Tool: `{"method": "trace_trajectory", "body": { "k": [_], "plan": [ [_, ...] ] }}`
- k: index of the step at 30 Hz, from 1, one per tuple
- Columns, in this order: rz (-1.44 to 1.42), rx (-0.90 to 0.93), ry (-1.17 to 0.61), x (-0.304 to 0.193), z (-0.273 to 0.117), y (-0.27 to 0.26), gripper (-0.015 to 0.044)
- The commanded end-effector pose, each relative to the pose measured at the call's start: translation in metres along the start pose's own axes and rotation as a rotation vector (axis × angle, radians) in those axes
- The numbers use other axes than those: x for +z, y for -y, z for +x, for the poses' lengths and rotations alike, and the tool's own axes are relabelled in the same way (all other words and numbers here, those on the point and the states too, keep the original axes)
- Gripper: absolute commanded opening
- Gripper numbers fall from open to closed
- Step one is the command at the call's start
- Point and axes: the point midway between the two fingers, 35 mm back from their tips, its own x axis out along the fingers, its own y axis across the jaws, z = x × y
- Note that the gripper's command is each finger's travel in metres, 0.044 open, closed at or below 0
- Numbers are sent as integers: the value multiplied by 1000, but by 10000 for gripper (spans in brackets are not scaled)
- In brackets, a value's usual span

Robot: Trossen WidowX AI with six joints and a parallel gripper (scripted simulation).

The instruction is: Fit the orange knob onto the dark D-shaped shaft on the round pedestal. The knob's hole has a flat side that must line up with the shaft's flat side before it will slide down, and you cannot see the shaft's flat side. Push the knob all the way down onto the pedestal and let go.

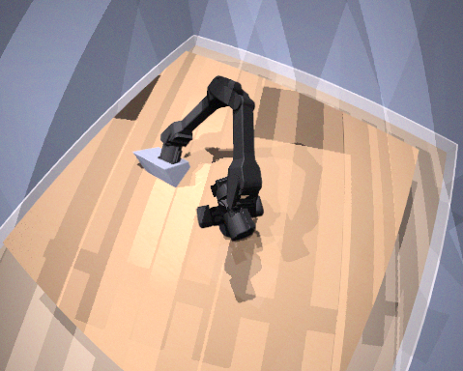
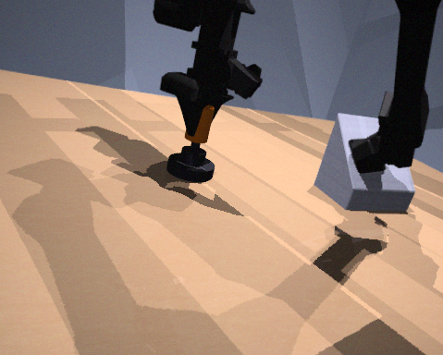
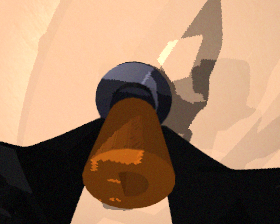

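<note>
Overhead, the arm [image 1: 244,137] covers most of what matters: neither the knob nor the pedestal can be made out, and the gripper [image 1: 232,226] [image 2: 198,127] [image 3: 132,127] shows only as dark housing, its fingertips out of sight. One arm and one pale, slanted block [image 1: 163,169] [image 2: 334,168] can be counted, with the arm's foot on the block, on the wooden surface [image 1: 293,285] [image 2: 243,277] [image 3: 16,60].

From outside, the upper part of the arm [image 2: 414,55] is cut off by the frame's top edge. One orange knob [image 2: 205,126] [image 3: 126,135] is clasped by the gripper, partly hidden by a dark finger; the two fingers blend into each other. The knob's lower end is above one dark round pedestal [image 2: 190,168] [image 3: 107,95], with a short piece of dark shaft [image 2: 195,146] visible between. Whether the shaft's tip has entered the knob is hard to tell, and its flat side cannot be made out.

At the wrist, two black fingers flank the single knob, one on either side, both running out of frame. The knob's near end shows one darker patch with a straight edge. Its body hides the shaft and part of the pedestal beyond it.
</note>
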Motion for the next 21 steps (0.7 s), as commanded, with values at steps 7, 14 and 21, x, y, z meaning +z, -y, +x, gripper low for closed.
{"method": "trace_trajectory", "body": {
  "k": [7, 14, 21],
  "plan": [
    [-22, 2, 2, 2, 2, -1, 0],
    [-22, 2, 2, 1, 0, 1, 0],
    [-22, 2, 2, 0, 1, 0, 0]
  ]
}}
